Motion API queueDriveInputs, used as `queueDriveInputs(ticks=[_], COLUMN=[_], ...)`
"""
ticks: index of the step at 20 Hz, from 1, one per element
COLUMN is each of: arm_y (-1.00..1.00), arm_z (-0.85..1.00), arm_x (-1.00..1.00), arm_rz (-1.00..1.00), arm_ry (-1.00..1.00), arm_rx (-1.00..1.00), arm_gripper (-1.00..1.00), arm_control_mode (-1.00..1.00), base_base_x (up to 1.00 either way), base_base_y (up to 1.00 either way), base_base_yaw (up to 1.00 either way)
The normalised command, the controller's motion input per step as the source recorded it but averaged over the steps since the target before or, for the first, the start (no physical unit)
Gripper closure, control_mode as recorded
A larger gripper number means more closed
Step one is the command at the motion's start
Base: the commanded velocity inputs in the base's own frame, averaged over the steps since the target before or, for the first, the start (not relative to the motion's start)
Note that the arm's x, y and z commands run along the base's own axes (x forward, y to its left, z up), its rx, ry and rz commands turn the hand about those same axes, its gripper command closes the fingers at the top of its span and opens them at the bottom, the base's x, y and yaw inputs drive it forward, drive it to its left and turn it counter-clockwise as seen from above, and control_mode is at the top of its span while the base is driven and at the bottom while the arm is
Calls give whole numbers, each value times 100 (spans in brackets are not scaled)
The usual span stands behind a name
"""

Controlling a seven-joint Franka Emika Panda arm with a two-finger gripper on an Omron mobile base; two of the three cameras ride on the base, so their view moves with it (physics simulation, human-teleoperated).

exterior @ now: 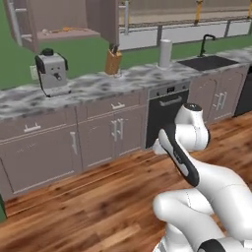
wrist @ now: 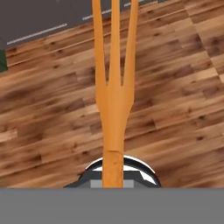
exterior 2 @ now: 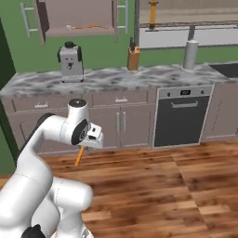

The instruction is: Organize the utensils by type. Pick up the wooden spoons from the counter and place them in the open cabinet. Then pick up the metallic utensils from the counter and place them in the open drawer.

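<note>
My gripper hangs low over the wooden floor, in front of the base cabinets, and is shut on an orange-brown wooden utensil. In the hand view this utensil runs straight up from the gripper and splits into three long prongs. The counter stretches across behind. Above its left end the open cabinet has small pale and orange utensils lying on its shelf. The open drawer and the metallic utensils are out of view.
On the counter stand a coffee machine, a knife block and a paper towel roll. A black dishwasher sits under it; a sink lies farther right.
</note>
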Motion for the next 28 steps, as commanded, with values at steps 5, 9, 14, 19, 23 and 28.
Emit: queueDriveInputs(ticks=[5,9,14,19,23,28], arm_y=[0,0,0,0,0,0], arm_z=[0,0,0,0,0,0], arm_x=[0,0,0,0,0,0], arm_rz=[0,0,0,0,0,0], arm_ry=[0,0,0,0,0,0], arm_rx=[0,0,0,0,0,0], arm_gripper=[100,100,100,100,100,100], arm_control_mode=[100,100,100,100,100,100], base_base_x=[71,73,80,98,99,65], base_base_y=[0,0,0,0,0,0], base_base_yaw=[-51,-50,-40,-17,-12,-55])
